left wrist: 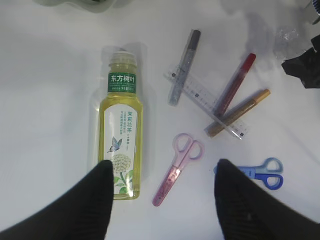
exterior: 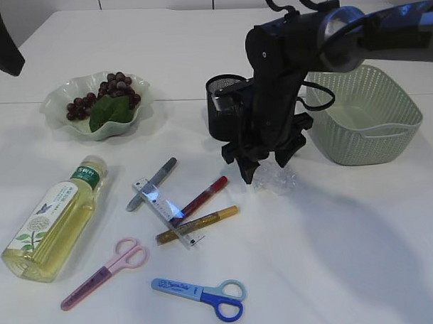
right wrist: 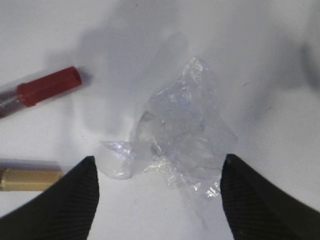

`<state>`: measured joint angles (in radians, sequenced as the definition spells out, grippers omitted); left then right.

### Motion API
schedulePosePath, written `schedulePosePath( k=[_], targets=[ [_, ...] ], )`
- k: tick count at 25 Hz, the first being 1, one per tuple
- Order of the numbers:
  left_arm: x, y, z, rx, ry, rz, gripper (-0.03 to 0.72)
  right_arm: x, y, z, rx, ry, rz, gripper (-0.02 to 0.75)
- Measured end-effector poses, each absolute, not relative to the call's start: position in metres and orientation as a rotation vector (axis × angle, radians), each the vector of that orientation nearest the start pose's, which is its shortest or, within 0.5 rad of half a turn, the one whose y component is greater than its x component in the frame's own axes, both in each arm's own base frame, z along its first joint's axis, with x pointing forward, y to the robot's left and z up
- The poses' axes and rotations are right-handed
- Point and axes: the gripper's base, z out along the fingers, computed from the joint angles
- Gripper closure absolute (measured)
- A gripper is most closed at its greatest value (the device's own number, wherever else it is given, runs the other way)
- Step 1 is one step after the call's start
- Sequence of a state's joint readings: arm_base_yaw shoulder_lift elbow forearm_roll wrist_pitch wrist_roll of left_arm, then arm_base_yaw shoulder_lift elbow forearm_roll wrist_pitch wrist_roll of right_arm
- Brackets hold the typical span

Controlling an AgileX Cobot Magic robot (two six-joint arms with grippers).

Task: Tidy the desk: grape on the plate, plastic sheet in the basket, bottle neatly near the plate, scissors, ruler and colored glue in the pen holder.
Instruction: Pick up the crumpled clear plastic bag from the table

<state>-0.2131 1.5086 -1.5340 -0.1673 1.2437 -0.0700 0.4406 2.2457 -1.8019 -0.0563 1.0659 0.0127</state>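
The crumpled clear plastic sheet (exterior: 274, 178) (right wrist: 182, 135) lies on the table. My right gripper (exterior: 266, 162) (right wrist: 159, 172) is open right over it, a finger on each side. The grapes (exterior: 106, 93) lie on the green plate (exterior: 58, 103). The tea bottle (exterior: 55, 219) (left wrist: 122, 127) lies on its side. The ruler (exterior: 168, 213) (left wrist: 207, 97), three glue pens (exterior: 200, 198) (left wrist: 234, 82), pink scissors (exterior: 105, 272) (left wrist: 179, 167) and blue scissors (exterior: 203, 296) (left wrist: 260, 172) lie on the table. My left gripper (left wrist: 162, 172) is open and empty, high above the bottle and pink scissors.
The black mesh pen holder (exterior: 221, 105) stands behind the right arm. The green basket (exterior: 364, 118) stands at the right, next to the arm. A dark object (exterior: 2, 41) shows at the top left corner.
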Motion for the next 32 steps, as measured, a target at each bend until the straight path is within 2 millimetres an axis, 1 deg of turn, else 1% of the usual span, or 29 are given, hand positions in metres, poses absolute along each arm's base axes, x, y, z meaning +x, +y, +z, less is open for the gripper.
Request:
schedulePosePath(
  k=[4,9,13,18,20,29,32],
  targets=[
    [0.296,-0.079,0.376,0.169,2.708,-0.315,0.223,0.424,0.195,0.171,-0.662,2.888,-0.02,0.153],
    [0.296,-0.079,0.376,0.169,2.708,-0.315,0.223,0.424,0.194,0.172,-0.666,2.897,-0.028,0.153],
    [0.296,-0.079,0.377,0.169,2.707,-0.318,0.223,0.422,0.196,0.176,-0.652,2.93,0.002,0.153],
    [0.295,-0.079,0.378,0.169,2.702,-0.318,0.226,0.426,0.199,0.191,-0.636,2.913,0.031,0.153],
    [0.295,-0.079,0.378,0.169,2.702,-0.318,0.229,0.427,0.199,0.194,-0.635,2.904,0.028,0.153],
    [0.295,-0.079,0.378,0.169,2.702,-0.318,0.231,0.429,0.196,0.194,-0.652,2.881,-0.029,0.153],
    [0.295,-0.079,0.378,0.169,2.702,-0.318,0.231,0.43,0.195,0.191,-0.659,2.879,-0.052,0.153]
  ],
)
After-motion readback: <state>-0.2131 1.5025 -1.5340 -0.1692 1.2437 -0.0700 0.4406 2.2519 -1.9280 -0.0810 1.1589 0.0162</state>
